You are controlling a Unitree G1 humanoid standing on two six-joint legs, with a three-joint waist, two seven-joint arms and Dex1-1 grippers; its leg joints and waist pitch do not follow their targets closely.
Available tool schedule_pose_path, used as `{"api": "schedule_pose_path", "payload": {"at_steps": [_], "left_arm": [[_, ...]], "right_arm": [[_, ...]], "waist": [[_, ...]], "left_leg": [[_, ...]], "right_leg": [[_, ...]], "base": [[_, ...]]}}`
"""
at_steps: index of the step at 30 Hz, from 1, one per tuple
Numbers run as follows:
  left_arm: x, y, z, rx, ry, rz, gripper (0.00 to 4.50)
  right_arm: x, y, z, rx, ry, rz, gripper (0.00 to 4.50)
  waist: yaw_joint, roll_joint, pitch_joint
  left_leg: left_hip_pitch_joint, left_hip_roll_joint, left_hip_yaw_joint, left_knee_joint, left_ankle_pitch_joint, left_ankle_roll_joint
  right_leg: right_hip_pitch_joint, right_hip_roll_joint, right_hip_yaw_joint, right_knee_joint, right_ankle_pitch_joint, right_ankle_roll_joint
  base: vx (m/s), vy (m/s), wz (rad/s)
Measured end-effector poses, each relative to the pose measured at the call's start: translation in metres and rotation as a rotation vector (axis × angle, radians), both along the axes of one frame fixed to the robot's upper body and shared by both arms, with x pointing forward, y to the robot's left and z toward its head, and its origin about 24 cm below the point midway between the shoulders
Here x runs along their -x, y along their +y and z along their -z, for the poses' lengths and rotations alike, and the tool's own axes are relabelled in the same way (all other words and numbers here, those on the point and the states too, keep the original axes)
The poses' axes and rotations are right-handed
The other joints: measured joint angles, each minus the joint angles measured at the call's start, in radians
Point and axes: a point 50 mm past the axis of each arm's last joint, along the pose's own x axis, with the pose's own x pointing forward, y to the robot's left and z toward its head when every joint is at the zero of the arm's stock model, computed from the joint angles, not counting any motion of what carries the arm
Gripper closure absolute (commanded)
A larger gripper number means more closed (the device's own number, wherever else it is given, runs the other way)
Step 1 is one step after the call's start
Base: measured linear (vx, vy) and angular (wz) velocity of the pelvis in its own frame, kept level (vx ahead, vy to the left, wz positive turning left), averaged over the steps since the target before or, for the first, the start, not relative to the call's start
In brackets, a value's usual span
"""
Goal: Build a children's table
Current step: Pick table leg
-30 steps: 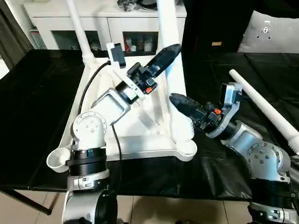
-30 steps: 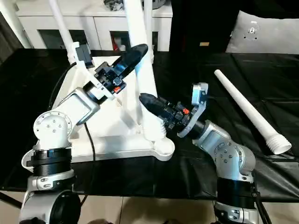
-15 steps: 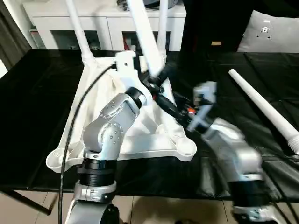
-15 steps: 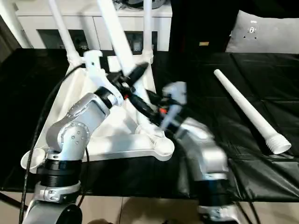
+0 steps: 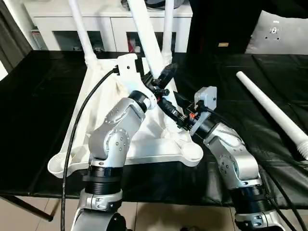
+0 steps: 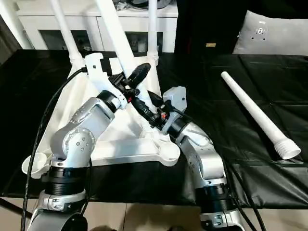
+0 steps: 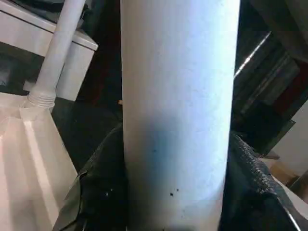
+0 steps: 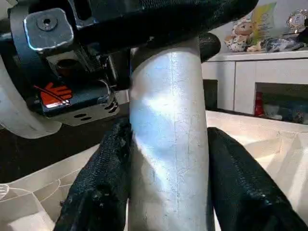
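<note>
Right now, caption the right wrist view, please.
Right gripper and left gripper both clamp the same white leg above the upturned tabletop.

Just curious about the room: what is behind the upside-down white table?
Behind the table stands a white cabinet with glass doors; small items show dimly through the glass. Two upright legs and the tilted leg that both grippers clamp cover parts of it.

1. Around the tabletop (image 5: 144, 144), my way in is crowded: both arms cross over its right half, the left gripper (image 5: 161, 79) and right gripper (image 5: 169, 107) clamped on one tilted leg (image 5: 147, 36).
2. Two upright legs (image 5: 79, 26) block the tabletop's far edge.
3. The black cloth (image 5: 38, 110) left of the tabletop lies open.
4. Right of the tabletop, a loose leg (image 5: 272, 110) lies across the cloth.
</note>
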Motion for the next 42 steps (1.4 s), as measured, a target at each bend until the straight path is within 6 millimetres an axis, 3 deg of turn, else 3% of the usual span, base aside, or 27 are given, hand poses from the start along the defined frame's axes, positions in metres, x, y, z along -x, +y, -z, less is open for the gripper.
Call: {"api": "schedule_pose_path", "payload": {"at_steps": [9,12,21,25,26,30,34,39,42], "left_arm": [[-0.001,0.001,0.003,-0.063,-0.014,-0.011,2.62],[-0.002,0.0,0.004,-0.091,-0.027,-0.008,2.62],[-0.008,0.008,0.007,-0.141,-0.034,0.007,2.62],[-0.01,0.025,0.008,-0.196,-0.063,0.053,2.62],[-0.01,0.029,0.009,-0.197,-0.061,0.069,2.62],[-0.006,0.03,0.01,-0.163,-0.051,0.219,2.62],[0.007,0.033,0.008,-0.16,-0.079,0.482,2.62],[0.02,0.027,0.0,-0.151,-0.152,0.675,2.62],[0.027,0.023,-0.004,-0.133,-0.188,0.761,2.62]], "right_arm": [[-0.001,0.0,0.005,0.002,0.02,0.005,2.64],[-0.002,0.0,0.007,0.002,0.03,0.009,1.94],[-0.002,-0.013,0.01,-0.005,0.083,-0.024,1.28],[-0.002,-0.045,0.001,0.0,0.093,-0.046,0.99],[-0.001,-0.05,0.0,0.002,0.101,-0.055,0.72],[0.003,-0.062,-0.001,0.022,0.158,-0.169,0.64],[0.015,-0.068,-0.006,0.041,0.228,-0.374,0.64],[0.026,-0.057,-0.007,0.043,0.274,-0.549,0.64],[0.029,-0.051,-0.004,0.041,0.305,-0.602,1.0]], "waist": [[-0.001,0.0,0.0],[-0.001,0.0,0.0],[-0.002,0.0,0.0],[0.0,0.001,0.0],[0.001,0.001,0.0],[0.001,0.001,0.0],[0.001,0.001,0.0],[0.002,0.001,0.0],[0.002,0.001,0.0]], "left_leg": [[0.0,0.0,0.0,0.0,0.0,0.0],[0.0,0.0,0.0,0.0,0.0,0.0],[0.0,0.0,0.0,0.0,0.002,0.002],[0.001,0.0,0.0,0.0,0.002,0.003],[0.001,0.0,0.0,0.0,0.003,0.004],[0.001,0.0,0.0,0.001,0.003,0.004],[0.002,0.0,0.0,0.001,0.003,0.004],[0.003,0.0,0.0,0.002,0.003,0.004],[0.003,0.0,0.0,0.004,0.003,0.004]], "right_leg": [[0.0,0.0,0.0,0.0,0.0,0.0],[0.0,0.0,0.0,0.0,0.0,-0.001],[0.0,0.0,0.0,0.0,0.001,-0.001],[0.001,0.0,0.0,0.0,0.001,-0.001],[0.001,0.0,0.0,0.001,0.001,-0.001],[0.001,0.0,0.0,0.001,0.001,-0.001],[0.0,0.0,0.0,0.002,0.001,-0.002],[0.002,0.0,0.0,0.003,0.001,-0.002],[0.002,0.0,0.001,0.004,0.001,-0.002]], "base": [[0.0,0.0,0.0],[0.0,0.0,0.0],[0.0,0.0,0.0],[0.0,0.0,0.0],[0.0,0.0,0.0],[0.0,0.0,0.0],[0.0,0.0,0.0],[0.0,0.0,0.0],[0.0,0.0,0.0]]}}
